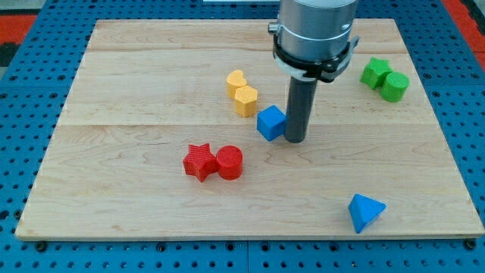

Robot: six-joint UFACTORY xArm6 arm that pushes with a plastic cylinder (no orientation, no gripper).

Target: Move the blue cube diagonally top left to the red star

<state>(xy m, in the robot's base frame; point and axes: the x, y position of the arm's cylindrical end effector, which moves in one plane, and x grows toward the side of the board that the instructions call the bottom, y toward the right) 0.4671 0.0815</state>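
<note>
There are no fingers to spread or pinch here: the arm ends in a straight dark rod, and my tip (295,140) stands on the wooden board (136,205), touching or just short of the right face of the small blue cube (270,123); from this angle I cannot tell which. The tip sits at about three o'clock from that cube.

Starting nearest the view's bottom, a blue triangular block (365,211) lies alone, at about five o'clock from the tip and well apart from it.

Further up, the red star-shaped block (199,161) and a red cylinder (229,162) sit side by side and touching, the cylinder at three o'clock from the star. The blue cube is at roughly two o'clock from the star, apart from both red pieces, with bare wood between them.

Above the cube, at about eleven o'clock from it, a yellow hexagonal block (246,100) sits near, and a yellow heart-shaped block (236,80) touches it from the upper left.

Farther still, near the board's right edge at about two o'clock from the tip, a green star-like block (374,72) and a green cylinder (395,86) rest against each other.

The rod rises into a grey metal arm housing (315,30) at the view's top. Around the board runs a blue perforated table surface (23,114).
</note>
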